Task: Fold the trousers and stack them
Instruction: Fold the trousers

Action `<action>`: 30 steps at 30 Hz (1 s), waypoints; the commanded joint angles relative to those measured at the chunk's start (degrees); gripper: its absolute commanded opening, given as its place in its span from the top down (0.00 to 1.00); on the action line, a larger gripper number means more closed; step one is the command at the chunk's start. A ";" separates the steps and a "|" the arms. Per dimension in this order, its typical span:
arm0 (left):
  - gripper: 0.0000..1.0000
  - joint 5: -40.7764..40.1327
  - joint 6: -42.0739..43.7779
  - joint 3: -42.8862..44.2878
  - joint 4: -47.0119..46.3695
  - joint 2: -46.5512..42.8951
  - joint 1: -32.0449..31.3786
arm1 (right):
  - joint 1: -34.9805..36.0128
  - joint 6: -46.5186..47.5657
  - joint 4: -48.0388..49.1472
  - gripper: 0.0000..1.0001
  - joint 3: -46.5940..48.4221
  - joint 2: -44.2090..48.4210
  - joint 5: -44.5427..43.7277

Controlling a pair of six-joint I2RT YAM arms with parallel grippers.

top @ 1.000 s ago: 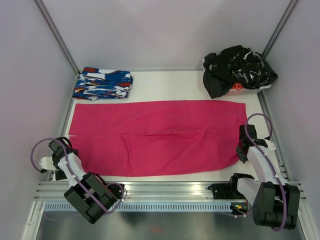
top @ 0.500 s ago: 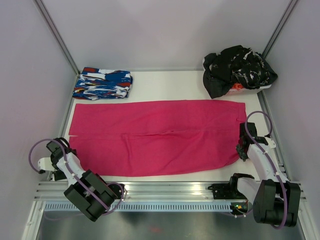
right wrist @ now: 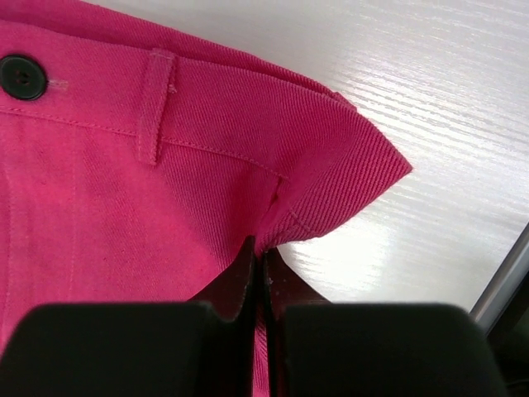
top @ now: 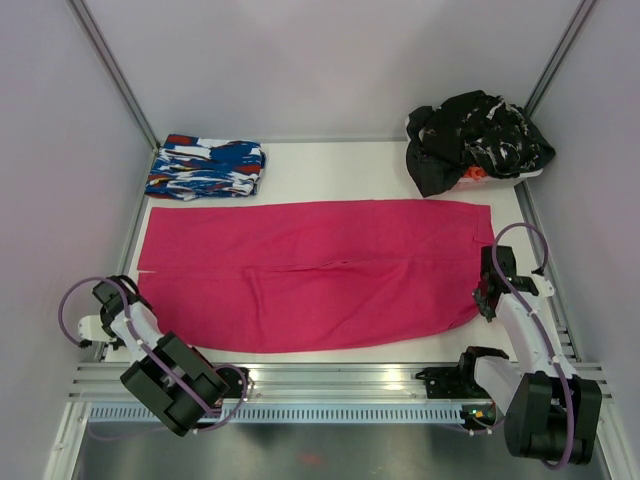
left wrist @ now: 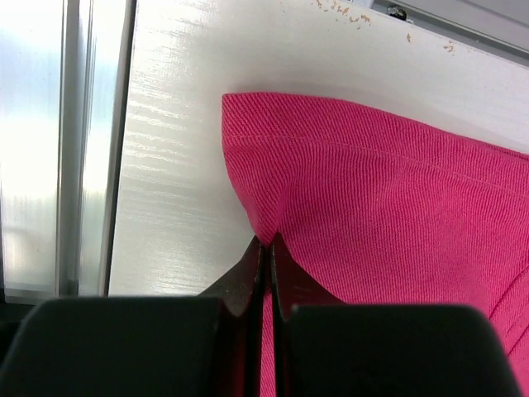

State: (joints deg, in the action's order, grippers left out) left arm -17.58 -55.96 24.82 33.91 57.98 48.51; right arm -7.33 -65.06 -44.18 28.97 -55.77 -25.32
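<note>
I have a white table [top: 340,165] inside pale grey walls [top: 300,60], with a metal rail [top: 330,378] along the near edge. One pair of trousers [top: 310,275] lies flat across the middle, legs left, waist right. My left gripper [left wrist: 266,251] is pinched tight on the hem at near left, my right gripper [right wrist: 258,251] on the waistband at near right. One patterned garment [top: 205,168] lies far left, one black heap [top: 475,135] far right.

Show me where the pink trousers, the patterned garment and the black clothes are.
pink trousers [top: 310,275], top view, middle of the cloth.
patterned garment [top: 205,168], top view, centre of the fold.
black clothes [top: 475,138], top view, middle of the pile.
</note>
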 commanded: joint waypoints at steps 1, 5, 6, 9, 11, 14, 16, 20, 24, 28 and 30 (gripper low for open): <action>0.98 2.54 1.03 -0.12 -0.69 0.74 0.27 | 0.13 0.45 2.61 0.98 1.78 1.71 -0.52; 0.98 3.61 2.44 4.96 3.17 -0.23 0.27 | 0.13 6.42 5.15 1.00 5.83 1.63 -2.00; 0.98 3.00 2.79 7.85 4.40 -0.49 0.27 | 0.13 8.87 5.77 1.00 7.57 1.28 -3.58; 0.98 2.12 5.42 14.17 5.81 -2.16 0.27 | 0.13 14.14 8.76 1.00 11.53 -0.12 -5.43; 0.98 3.16 6.74 17.53 5.64 -2.78 0.18 | 0.13 17.23 11.99 1.00 13.64 -1.18 -5.44; 0.98 5.98 9.91 24.38 3.71 0.36 -2.52 | 0.13 22.59 15.95 1.00 19.18 -4.78 -4.91; 0.98 1.00 9.04 29.74 5.36 2.83 -5.95 | 0.13 26.27 18.68 1.00 24.10 -8.38 -5.00; 0.98 -10.17 5.87 36.87 5.55 9.67 -16.32 | -0.14 29.98 21.60 1.00 31.83 -16.62 -4.13; 0.98 -11.07 4.37 47.50 7.66 18.91 -17.66 | -0.75 32.01 20.63 1.00 42.21 -25.25 -2.63; 0.98 -10.89 8.41 53.22 4.59 26.30 -19.68 | -1.10 33.41 22.73 1.00 45.56 -31.50 -0.61; 0.98 -11.42 9.91 55.68 3.62 28.93 -21.52 | -1.19 33.33 23.18 1.00 46.26 -34.66 -0.60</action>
State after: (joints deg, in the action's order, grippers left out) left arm -17.41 -49.87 75.59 44.99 84.18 26.72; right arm -5.98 -35.66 -26.44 72.16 -87.48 -17.80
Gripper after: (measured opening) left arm 0.032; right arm 0.010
